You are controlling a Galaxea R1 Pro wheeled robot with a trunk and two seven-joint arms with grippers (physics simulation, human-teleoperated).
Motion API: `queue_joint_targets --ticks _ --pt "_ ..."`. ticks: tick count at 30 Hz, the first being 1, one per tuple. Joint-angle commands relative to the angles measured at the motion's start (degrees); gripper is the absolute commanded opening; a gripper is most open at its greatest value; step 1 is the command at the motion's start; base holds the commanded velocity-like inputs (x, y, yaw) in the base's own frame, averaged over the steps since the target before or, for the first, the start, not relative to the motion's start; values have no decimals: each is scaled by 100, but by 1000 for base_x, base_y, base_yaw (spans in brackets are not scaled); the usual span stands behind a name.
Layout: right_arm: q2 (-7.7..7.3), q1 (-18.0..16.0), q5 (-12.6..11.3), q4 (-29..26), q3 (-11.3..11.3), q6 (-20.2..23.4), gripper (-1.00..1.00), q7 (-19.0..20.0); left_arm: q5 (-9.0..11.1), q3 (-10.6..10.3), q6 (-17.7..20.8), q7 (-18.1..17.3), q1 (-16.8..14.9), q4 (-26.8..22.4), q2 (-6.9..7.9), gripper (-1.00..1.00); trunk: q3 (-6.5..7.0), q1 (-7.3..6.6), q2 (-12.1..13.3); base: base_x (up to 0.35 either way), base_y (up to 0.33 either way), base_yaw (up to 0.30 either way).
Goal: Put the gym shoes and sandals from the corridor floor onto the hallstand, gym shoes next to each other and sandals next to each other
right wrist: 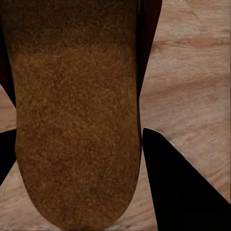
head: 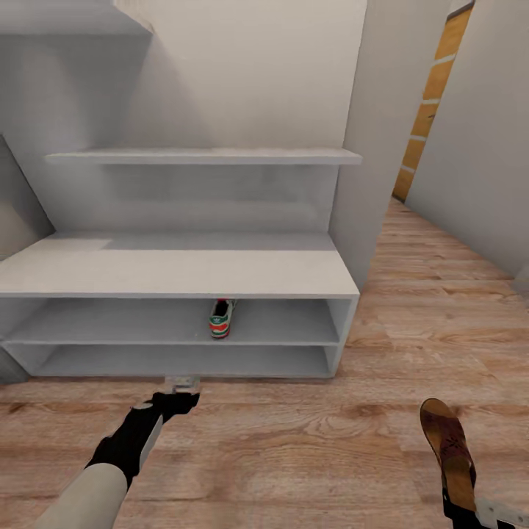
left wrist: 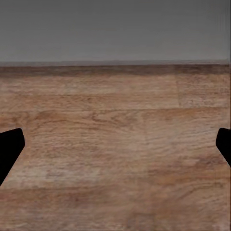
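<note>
One gym shoe (head: 222, 318) stands in the upper open compartment of the hallstand (head: 176, 273), its red heel toward me. A brown sandal (head: 448, 444) hangs just above the corridor floor (head: 308, 448) at the lower right, with my right gripper (head: 461, 505) shut on its heel end. The right wrist view has its tan insole (right wrist: 72, 110) between the black fingers (right wrist: 183, 192). In front of the hallstand's base my left gripper (head: 182, 386) is low and open; in the left wrist view its fingers (left wrist: 9, 149) are spread wide over bare planks. The other shoe and sandal are out of view.
A thin grey wall shelf (head: 206, 156) hangs above the hallstand, with another (head: 66, 22) higher at the left. A white wall corner (head: 382, 147) stands right of the hallstand. The corridor runs back at the right toward an orange door (head: 430, 103).
</note>
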Motion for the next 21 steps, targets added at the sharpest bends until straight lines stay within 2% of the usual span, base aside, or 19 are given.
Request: queue_joint_targets --ticks 1,3,6,11,12,15,18,19,21 --pt "0 -5 46 5 -26 -19 -100 -22 -51 47 -151 -146 148 -10 31 100 -4 -4 -2 -275 223 0" --pt "0 -5 46 5 -25 -19 -100 -22 -32 61 -302 -283 280 -12 72 100 -4 -4 -2 -275 224 0" --pt "1 -5 46 5 -23 -19 -100 -22 72 114 -709 -787 676 -9 188 100 -4 -4 -2 -274 225 0" --pt "1 -5 46 5 -21 -19 -100 -22 433 535 -1385 -1278 1274 21 513 100 -4 -4 -2 -262 227 0" --pt "1 -5 46 5 -19 -19 -100 -22 524 681 -1613 -1403 1450 40 609 100 -4 -4 -2 -217 234 0" --pt "1 -5 46 9 -18 -19 -100 -22 591 860 -2015 -1524 1743 60 738 100 -4 -4 -2 -150 237 0" --pt "12 -5 46 15 -18 -19 -100 -22 610 970 -2362 -1557 1982 76 795 100 -4 -4 -2 -61 253 0" --pt "33 -5 51 24 -18 -19 -100 -22 617 1063 -2662 -1568 2186 84 819 100 -4 -4 -2 -18 282 0" --pt "44 -5 52 27 -18 -19 -100 -22 626 1115 -2761 -1571 2269 83 828 100 -4 -4 -2 -3 288 0"
